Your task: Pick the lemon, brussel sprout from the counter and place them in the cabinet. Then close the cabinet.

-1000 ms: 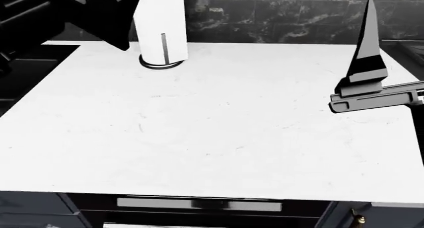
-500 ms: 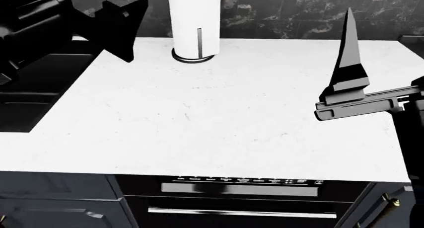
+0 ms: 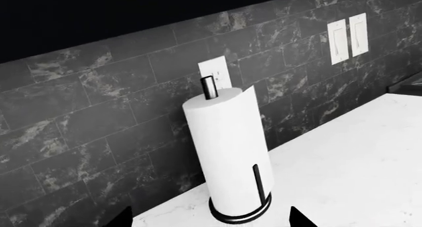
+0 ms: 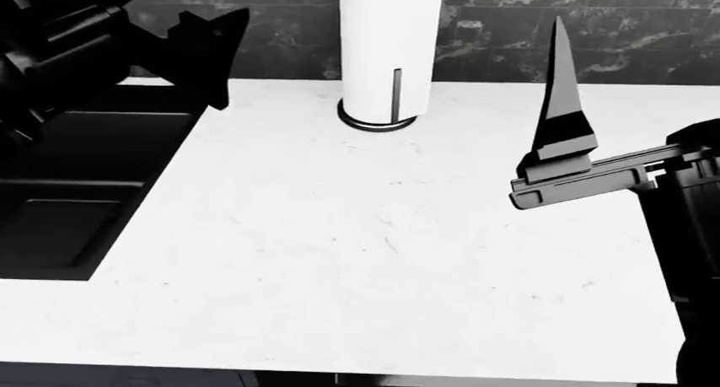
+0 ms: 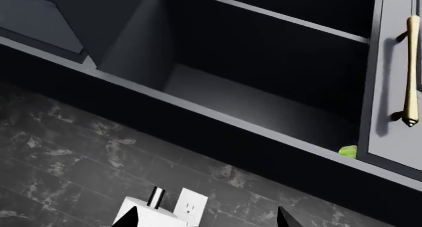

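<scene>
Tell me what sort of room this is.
A kitchen, most likely: a paper towel roll on a white marble-look counter, a dark tiled backsplash with a wall outlet, and an open upper cabinet.

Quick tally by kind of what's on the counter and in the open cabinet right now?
Paper towel roll on the counter: 1
Green item, likely the brussel sprout, at the cabinet shelf edge, mostly hidden by the door: 1
Lemon: 0 in view
Total: 2
</scene>
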Tool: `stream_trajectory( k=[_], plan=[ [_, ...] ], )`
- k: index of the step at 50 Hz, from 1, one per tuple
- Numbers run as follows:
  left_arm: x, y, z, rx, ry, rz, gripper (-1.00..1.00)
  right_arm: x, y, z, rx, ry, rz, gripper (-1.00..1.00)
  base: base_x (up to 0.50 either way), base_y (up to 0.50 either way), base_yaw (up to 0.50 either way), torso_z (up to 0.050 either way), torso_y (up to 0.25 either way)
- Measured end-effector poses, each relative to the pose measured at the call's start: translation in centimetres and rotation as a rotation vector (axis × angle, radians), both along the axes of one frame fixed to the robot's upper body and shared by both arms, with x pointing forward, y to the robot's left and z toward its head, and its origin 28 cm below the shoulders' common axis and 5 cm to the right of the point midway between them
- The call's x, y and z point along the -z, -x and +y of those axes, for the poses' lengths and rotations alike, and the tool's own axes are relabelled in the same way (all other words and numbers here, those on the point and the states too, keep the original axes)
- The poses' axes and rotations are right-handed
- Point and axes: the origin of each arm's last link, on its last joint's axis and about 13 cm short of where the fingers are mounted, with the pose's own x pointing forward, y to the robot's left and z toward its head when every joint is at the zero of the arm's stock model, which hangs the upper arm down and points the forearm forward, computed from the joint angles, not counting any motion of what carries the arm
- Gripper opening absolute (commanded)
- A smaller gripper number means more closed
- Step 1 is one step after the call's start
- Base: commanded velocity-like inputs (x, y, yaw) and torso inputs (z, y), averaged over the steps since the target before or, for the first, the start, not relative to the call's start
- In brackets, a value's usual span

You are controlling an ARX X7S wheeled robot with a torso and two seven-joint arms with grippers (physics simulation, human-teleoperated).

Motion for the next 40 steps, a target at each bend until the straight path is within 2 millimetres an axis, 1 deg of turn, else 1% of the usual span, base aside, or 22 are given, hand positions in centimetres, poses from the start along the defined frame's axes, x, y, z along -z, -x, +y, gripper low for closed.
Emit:
stream_trajectory(
  k=[8,19,26,40],
  plan=[
    [-0.08,0.04,0.04,-0.003,0.003,-0.004,1.0,-0.09,0.15,-0.01,-0.019,-0.017,0.001,1.0,0.0,0.0,0.45,0.0,0.0],
    [-0.22,0.04,0.02,-0.004,0.006,-0.009,1.0,-0.24,0.35,-0.28,-0.017,-0.021,0.008,1.0,0.0,-0.01,0.0,0.0,0.0],
    [-0.32,0.01,0.05,-0.007,0.007,-0.012,1.0,-0.29,0.47,-0.38,-0.022,-0.018,0.017,1.0,0.03,-0.41,0.0,0.0,0.0],
    [-0.31,0.09,0.0,-0.003,0.01,-0.013,1.0,-0.22,0.5,-0.45,-0.025,-0.014,0.021,1.0,0.0,0.0,0.0,0.0,0.0]
  ],
)
